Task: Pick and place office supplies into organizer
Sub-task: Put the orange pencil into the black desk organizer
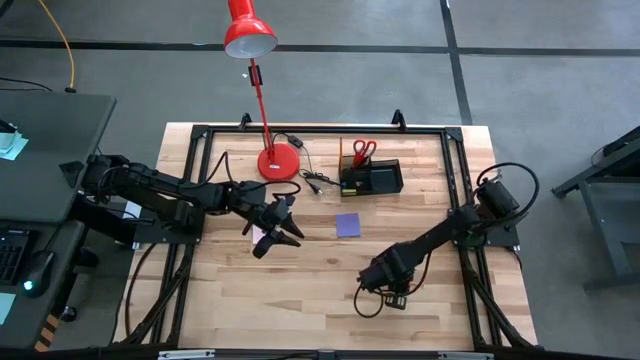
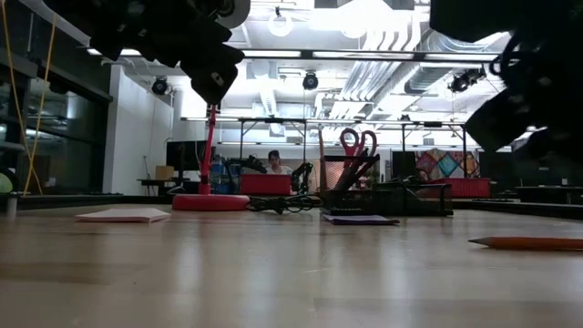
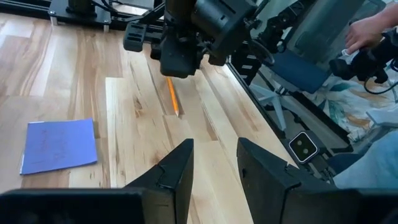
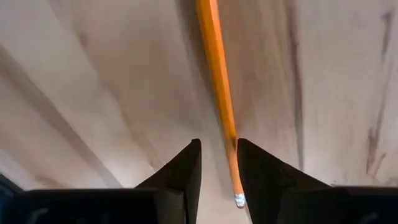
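High view, left gripper [image 1: 284, 231]: hanging over the middle of the table [image 1: 230, 300], fingers parted, nothing between them.
High view, pink pad [image 1: 258, 233]: lying flat just beside the left gripper, partly hidden by it.
High view, purple pad [image 1: 348, 225]: lying on the wood between the two arms, in front of the organizer [image 1: 372, 179].
High view, organizer: sitting near the far edge, with red-handled scissors [image 1: 363, 151] and a pencil standing in it.
High view, lamp [image 1: 252, 60]: standing on its red base beside the organizer.
High view, right gripper [image 1: 388, 293]: hanging low over the near right part of the table.
Low view, orange pencil [image 2: 528, 242]: lying flat on the wood at the right.
Left wrist view: showing the left fingers apart and empty, and the pencil lying below the right gripper.
Right wrist view: showing the right fingers [image 4: 180, 171] standing slightly apart with the pencil running between them; whether they are squeezing it, the pictures are not telling.
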You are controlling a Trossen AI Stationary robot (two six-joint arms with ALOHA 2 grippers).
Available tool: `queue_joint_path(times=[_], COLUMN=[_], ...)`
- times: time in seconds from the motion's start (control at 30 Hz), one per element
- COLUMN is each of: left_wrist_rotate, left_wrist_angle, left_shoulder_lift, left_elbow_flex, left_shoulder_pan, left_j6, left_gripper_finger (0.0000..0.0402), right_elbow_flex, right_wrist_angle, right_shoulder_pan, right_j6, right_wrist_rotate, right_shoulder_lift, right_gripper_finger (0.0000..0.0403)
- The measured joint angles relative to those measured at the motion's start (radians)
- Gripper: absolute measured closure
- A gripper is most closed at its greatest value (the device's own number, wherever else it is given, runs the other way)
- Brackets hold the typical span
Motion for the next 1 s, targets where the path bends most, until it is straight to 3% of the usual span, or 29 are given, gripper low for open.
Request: queue_joint_path(times=[0.33,0.53,0.83,1.0], left_wrist_rotate=[0.000,-0.009,-0.015,-0.016], left_wrist_angle=[0.000,0.000,0.000,0.000], left_shoulder_lift=[0.000,0.000,0.000,0.000], left_elbow_flex=[0.000,0.000,0.000,0.000], left_shoulder_pan=[0.000,0.000,0.000,0.000], left_j6=[0.002,0.005,0.029,0.029], left_gripper_finger=[0.0291,0.0291,0.0291,0.0291], right_elbow_flex=[0.000,0.000,0.000,0.000], right_wrist_angle=[0.017,-0.017,-0.004,-0.006], right_shoulder_pan=[0.029,0.033,0.037,0.029], right_j6=[-0.027,0.025,0.003,-0.023], right_wrist_rotate=[0.009,0.114,0.118,0.180], right_shoulder_lift=[-0.021,-0.067,-0.051,-0.050], right_gripper_finger=[0.0303,0.0302,0.0301,0.0300])
